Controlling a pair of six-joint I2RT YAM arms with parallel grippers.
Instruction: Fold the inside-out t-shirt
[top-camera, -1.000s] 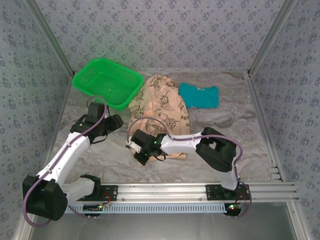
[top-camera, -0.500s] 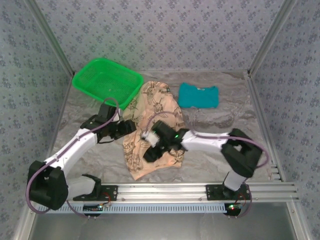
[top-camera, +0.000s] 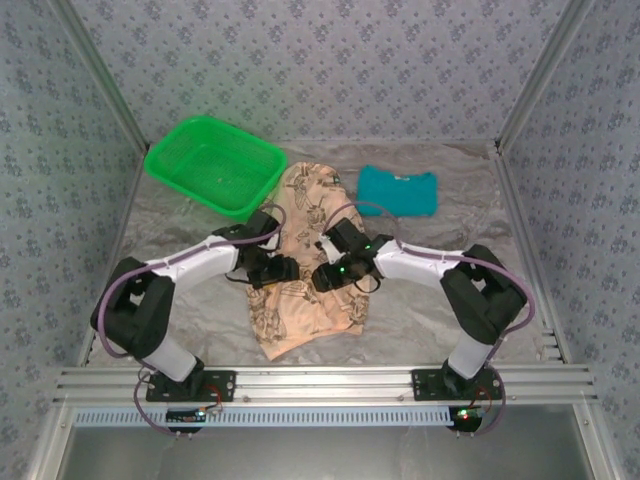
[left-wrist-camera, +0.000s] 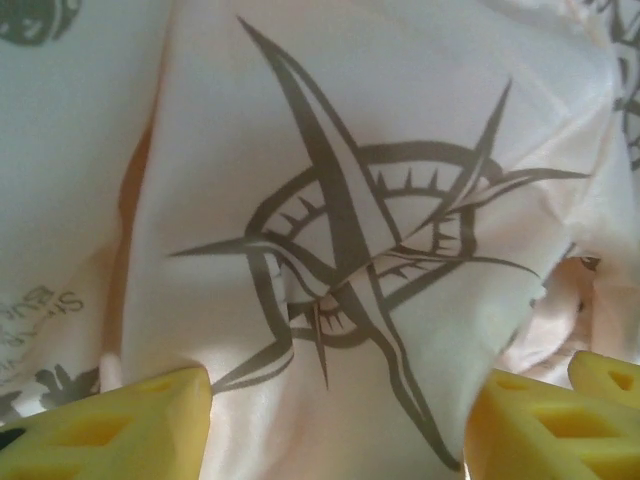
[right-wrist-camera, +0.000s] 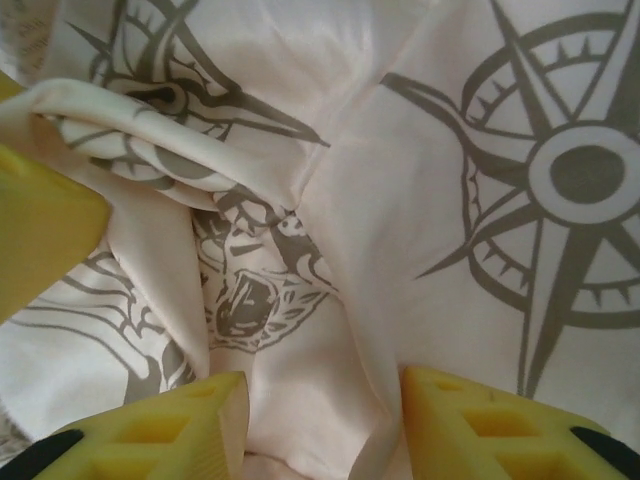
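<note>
Overhead, the light is bright and even, falling from above. Only short, soft shadows lie on the table (top-camera: 450, 225), with no glare. Focus is crisp throughout, though the walls (top-camera: 330, 70) splay outward toward the corners, a mild wide-angle stretch. On the left wrist camera, the inside-out t-shirt (left-wrist-camera: 350, 250) glows pale, almost washed out, its print slightly soft. The yellow fingertips (left-wrist-camera: 130, 425) of the left gripper (left-wrist-camera: 335, 425) blur at the near edge. On the right wrist camera the cloth is bright and its folds gently shaded, and the right gripper (right-wrist-camera: 325, 425) is out of focus too.
</note>
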